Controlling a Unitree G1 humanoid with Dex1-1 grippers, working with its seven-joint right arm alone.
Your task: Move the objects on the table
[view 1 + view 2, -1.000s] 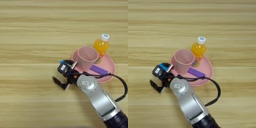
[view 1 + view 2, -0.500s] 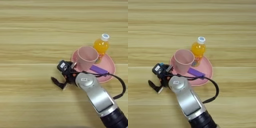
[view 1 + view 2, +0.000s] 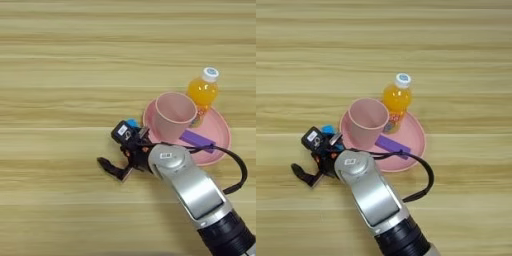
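Note:
A round pink plate lies right of centre on the table. A pale pink cup stands upright on the plate's left part, and a flat purple block lies on its front part. The orange-juice bottle stands at the plate's far edge. A small blue block peeks out just left of the plate, mostly hidden behind my upper finger. My right gripper is low over the table left of the plate, open, with bare wood between its fingers.
My silver forearm runs in from the bottom right, passing in front of the plate's near-left rim. A black cable loops beside it over the plate's front edge.
My gripper has moved a little to the left, away from the plate, with its fingers still apart. Cup, bottle, plate and purple block have not moved.

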